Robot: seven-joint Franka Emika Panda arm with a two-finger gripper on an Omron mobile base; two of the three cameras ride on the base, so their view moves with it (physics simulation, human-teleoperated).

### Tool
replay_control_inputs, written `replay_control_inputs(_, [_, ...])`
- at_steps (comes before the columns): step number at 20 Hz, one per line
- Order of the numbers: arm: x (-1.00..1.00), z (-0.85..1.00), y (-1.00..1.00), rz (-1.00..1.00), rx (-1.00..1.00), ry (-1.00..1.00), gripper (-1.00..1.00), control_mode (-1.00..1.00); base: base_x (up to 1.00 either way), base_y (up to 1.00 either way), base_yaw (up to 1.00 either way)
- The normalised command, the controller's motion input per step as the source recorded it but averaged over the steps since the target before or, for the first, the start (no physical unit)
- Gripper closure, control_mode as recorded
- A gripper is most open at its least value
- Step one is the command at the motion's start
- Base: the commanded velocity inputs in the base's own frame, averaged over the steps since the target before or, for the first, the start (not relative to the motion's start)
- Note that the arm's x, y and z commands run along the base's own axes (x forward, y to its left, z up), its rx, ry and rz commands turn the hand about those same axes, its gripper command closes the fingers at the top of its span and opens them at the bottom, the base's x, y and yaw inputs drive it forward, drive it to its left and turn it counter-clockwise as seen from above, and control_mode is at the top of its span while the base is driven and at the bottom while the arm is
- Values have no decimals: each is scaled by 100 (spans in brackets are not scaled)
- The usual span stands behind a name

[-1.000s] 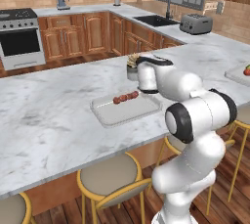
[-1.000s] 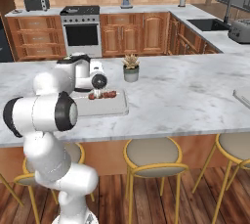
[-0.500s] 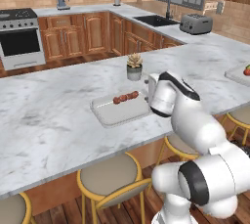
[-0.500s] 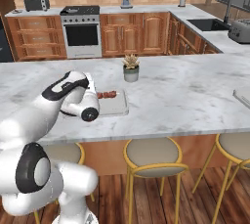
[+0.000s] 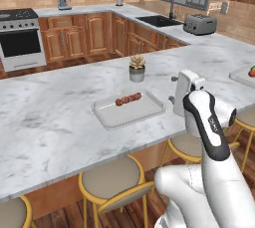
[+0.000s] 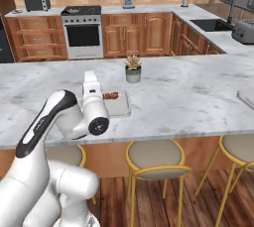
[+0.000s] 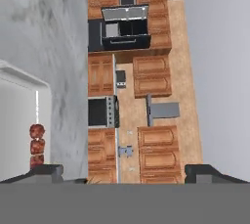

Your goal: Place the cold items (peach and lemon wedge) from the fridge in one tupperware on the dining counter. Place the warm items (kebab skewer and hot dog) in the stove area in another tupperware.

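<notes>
The white arm folds up from the base, its forearm angled up to a wrist level with the counter edge. The gripper [image 7: 124, 173] seems to point horizontally across the room, with its jaws spread wide and nothing between the fingertips [image 7: 41, 171].

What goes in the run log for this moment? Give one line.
gripper: open, empty | red-brown kebab skewer: lying in clear rectangular tupperware | tupperware on white marble dining counter | hot dog: not placed

Potted succulent [image 5: 137, 66], toaster [image 5: 199, 24], stove [image 6: 83, 31]

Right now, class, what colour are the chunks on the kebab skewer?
Reddish-brown chunks on the kebab skewer, clearest in the left base view.
</notes>
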Motion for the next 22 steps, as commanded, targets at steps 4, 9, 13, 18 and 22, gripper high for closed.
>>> replay_control_inputs(4, [-100,60,-53,25,-26,4,-100,-100,0,0,0])
replay_control_inputs(9, [-79,-23,6,20,-87,37,-100,-100,0,0,0])
replay_control_inputs(13, [-64,-43,27,2,-100,46,-100,-100,0,0,0])
replay_control_inputs(18, [-47,-33,19,0,-79,27,-100,-100,0,0,0])
replay_control_inputs(22, [-1,-16,8,0,-17,1,-100,-100,0,0,0])
